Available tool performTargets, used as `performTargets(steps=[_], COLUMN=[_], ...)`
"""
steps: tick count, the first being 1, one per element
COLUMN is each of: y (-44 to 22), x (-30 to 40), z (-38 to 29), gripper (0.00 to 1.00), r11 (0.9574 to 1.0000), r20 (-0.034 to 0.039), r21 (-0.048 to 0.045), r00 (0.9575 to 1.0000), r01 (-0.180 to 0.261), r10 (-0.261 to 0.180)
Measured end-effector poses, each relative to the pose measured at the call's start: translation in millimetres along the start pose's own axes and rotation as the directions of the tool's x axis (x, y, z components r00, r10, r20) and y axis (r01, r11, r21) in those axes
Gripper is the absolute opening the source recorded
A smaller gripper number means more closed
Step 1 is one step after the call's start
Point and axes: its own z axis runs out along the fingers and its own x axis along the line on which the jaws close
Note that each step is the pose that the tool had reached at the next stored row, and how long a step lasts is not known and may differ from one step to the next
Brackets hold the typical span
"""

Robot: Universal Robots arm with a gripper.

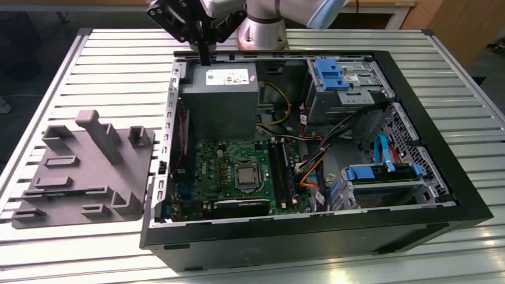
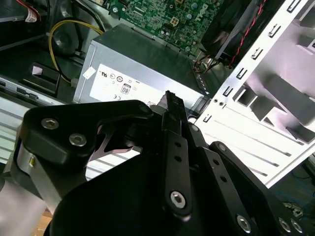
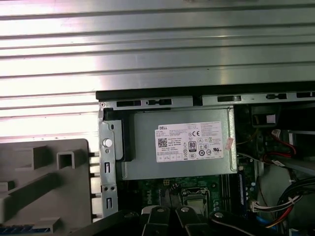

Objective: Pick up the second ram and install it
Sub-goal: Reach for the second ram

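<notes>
Exterior view: one claw [image 1: 205, 60], one tray [image 1: 79, 177]

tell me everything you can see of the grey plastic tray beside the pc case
The grey tray looks like one piece of matte moulded plastic. It lies flat on the slatted metal table, at the exterior view's left of the open computer case. Its near edge runs close along the case's side, and whether they touch cannot be told. Upright posts of differing heights rise from it, and open rectangular holders stand up from its base.

black claw [image 2: 172, 101], silver screws [image 2: 177, 198] — grey arm [image 1: 264, 26], pale-blue joint cap [image 1: 323, 12]
</notes>
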Motion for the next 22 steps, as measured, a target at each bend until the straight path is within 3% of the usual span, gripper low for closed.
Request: performTargets(steps=[22], y=[-1.1], x=[14.4], z=[-0.4], gripper=[0.11], r11=[1.0000], r20=[0.0000], r21=[0.0000], r00=[1.0000], r01=[0.000], r10=[0.000])
